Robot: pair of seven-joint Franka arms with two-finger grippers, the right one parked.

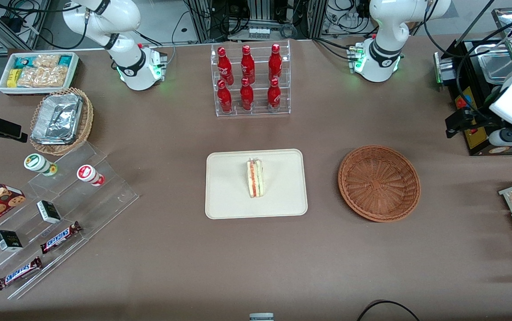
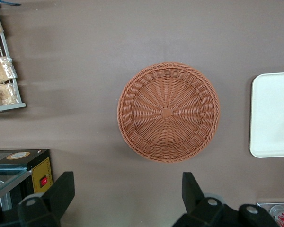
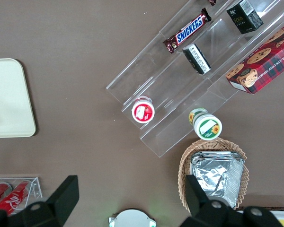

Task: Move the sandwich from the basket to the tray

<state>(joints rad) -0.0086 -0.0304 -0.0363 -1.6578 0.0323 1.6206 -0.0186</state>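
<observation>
Gripper (image 2: 123,194): jaws spread wide, nothing between them, held high above the basket (image 2: 168,112). Only the two dark finger (image 2: 61,191) tips show at the frame edge in the wrist view; the rest of the hand is cut off. In the front view the working arm is cropped at the frame edge, but the gripper can be made out there.

Basket: round, shallow, reddish-brown wicker, weave radiating from a small square hub. Nothing in it. It sits beside the tray (image 1: 229,196), toward the working arm's end of the table, with a strip of brown tabletop between them.

Tray: flat, cream-beige, rounded corners, low raised rim, matte surface. The wrist view catches only one end of it.

Sandwich (image 1: 254,179): on the tray, roughly central, resting on its side with the layered edge up. White bread wedge, one orange-red stripe, one green stripe; a crinkle of clear wrap at the end farther from the front camera. Finer wrap detail is hard to make out.
</observation>
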